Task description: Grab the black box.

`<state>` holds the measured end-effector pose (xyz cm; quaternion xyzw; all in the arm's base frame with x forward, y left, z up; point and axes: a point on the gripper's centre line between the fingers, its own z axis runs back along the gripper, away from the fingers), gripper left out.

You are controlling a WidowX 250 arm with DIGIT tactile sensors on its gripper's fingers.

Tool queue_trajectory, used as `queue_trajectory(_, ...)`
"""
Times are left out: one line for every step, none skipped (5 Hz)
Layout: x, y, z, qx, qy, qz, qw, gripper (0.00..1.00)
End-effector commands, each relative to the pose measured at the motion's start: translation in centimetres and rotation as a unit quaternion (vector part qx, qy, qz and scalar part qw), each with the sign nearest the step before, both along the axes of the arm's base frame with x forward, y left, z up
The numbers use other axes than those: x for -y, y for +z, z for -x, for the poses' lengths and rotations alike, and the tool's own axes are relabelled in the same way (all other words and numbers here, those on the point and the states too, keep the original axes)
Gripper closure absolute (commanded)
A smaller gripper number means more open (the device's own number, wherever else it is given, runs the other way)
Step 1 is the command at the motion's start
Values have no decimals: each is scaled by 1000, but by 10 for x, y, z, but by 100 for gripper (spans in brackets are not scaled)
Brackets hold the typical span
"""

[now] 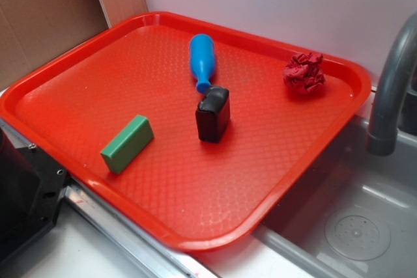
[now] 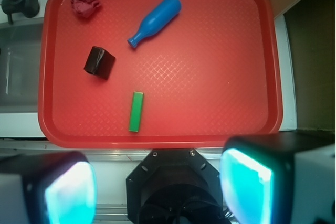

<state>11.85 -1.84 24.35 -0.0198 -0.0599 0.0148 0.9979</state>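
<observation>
Four loose items on red tray (image 2: 268, 51), black box (image 2: 100, 62) unobstructed, spread fingers (image 2: 157, 184) beyond near rim.

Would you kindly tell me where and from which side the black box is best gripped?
Probably from above, closing across the two broad flat faces of the black box, near mid-height. It stands upright on the tray, clear space on both faces; the bottle's neck sits close by one end. The gripper is open.
</observation>
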Motion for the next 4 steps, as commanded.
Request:
queue_trajectory(0,0,0,0,0,0,1000,0)
queue_trajectory(34,-39,-50,-16,107,8,994,0)
queue_trajectory(42,-46,-90,-32,230,17,972,0)
queue_trajectory(42,-46,-90,-32,230,17,972,0)
